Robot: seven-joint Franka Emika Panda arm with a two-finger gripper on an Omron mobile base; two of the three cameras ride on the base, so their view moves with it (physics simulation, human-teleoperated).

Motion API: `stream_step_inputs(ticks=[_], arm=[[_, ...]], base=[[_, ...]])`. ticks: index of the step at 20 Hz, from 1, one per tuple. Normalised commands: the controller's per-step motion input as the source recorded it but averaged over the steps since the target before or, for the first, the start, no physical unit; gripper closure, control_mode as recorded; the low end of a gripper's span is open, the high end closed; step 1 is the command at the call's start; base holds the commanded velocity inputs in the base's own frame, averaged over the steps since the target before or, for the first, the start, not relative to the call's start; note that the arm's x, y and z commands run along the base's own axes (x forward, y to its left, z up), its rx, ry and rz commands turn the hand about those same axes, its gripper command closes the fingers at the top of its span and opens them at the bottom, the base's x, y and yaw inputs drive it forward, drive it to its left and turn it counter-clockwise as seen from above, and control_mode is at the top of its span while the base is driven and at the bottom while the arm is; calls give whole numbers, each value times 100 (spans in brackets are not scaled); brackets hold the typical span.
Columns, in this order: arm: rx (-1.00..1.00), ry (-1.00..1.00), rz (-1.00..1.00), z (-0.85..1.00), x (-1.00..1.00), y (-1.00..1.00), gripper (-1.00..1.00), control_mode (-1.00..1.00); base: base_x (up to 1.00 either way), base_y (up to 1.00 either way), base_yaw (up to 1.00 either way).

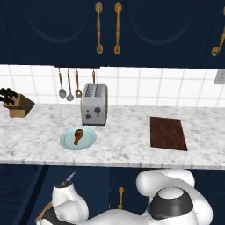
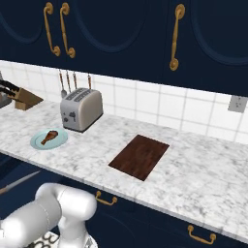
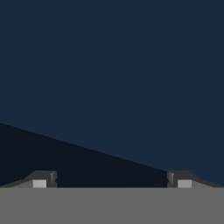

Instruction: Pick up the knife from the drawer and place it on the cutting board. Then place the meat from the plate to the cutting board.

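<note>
Two steps are both open: the end effector (image 3: pixel 112 183) has its fingers wide apart with nothing between them, low before a navy cabinet front. A grey pointed blade, probably the knife (image 1: pixel 70 177), shows below the surface (image 1: pixel 127 145) edge, so I judge the first step is in hand. The meat (image 1: pixel 78 135) lies on the plate (image 1: pixel 90 139), well apart from the bare cutting board (image 1: pixel 167 133). Next, the fingers must close on the handle.
</note>
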Motion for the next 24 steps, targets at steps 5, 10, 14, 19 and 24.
stream_step_inputs(ticks=[5, 10, 14, 19, 24], arm=[[0, -1, -2, 62, 95, 48, -100, -100], [0, -7, 2, -13, 31, 1, -100, -100], [0, -3, -12, -4, 66, -2, -100, -100], [-2, -14, -18, -15, 77, 7, -100, -100], [-6, -10, -16, -14, 45, 24, -100, -100]], base=[[0, 0, 0], [0, 0, 0], [0, 0, 0], [0, 0, 0], [0, 0, 0]])
